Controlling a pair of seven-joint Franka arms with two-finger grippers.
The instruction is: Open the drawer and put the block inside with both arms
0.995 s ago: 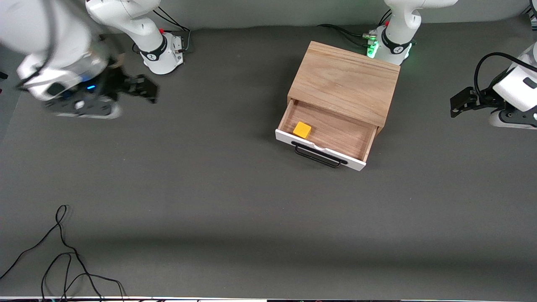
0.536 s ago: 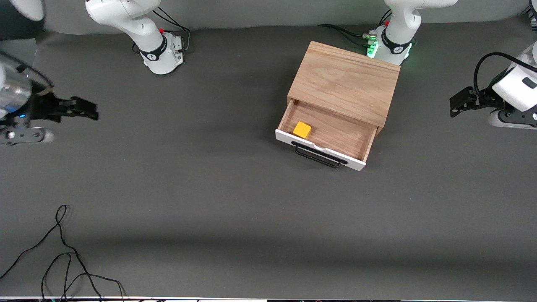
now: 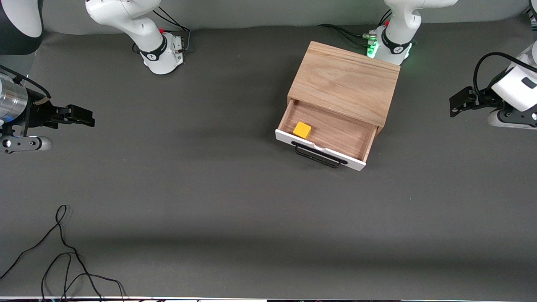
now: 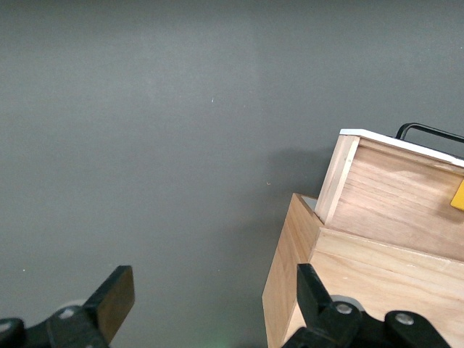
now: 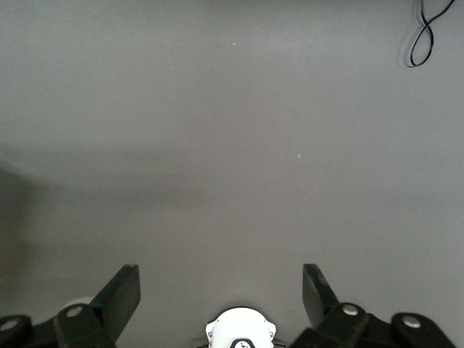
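Note:
The oak cabinet [image 3: 346,82] stands near the left arm's base. Its drawer [image 3: 331,134] is pulled open, white front panel [image 3: 319,150] and black bar handle [image 3: 316,156] facing the front camera. The yellow block [image 3: 302,130] lies inside the drawer, at the corner toward the right arm's end; its edge shows in the left wrist view [image 4: 458,196]. My left gripper [image 3: 455,107] is open and empty, over the mat at the left arm's end of the table [image 4: 214,290]. My right gripper [image 3: 86,116] is open and empty over the mat at the right arm's end [image 5: 221,286].
A loose black cable [image 3: 63,251] lies on the dark grey mat near the front camera at the right arm's end; a loop of it shows in the right wrist view [image 5: 424,32]. The arm bases [image 3: 161,50] [image 3: 390,46] stand along the table's edge.
My right arm has swung away toward the right arm's end of the table, its gripper still high over the mat. The left arm, drawer and block have not moved.

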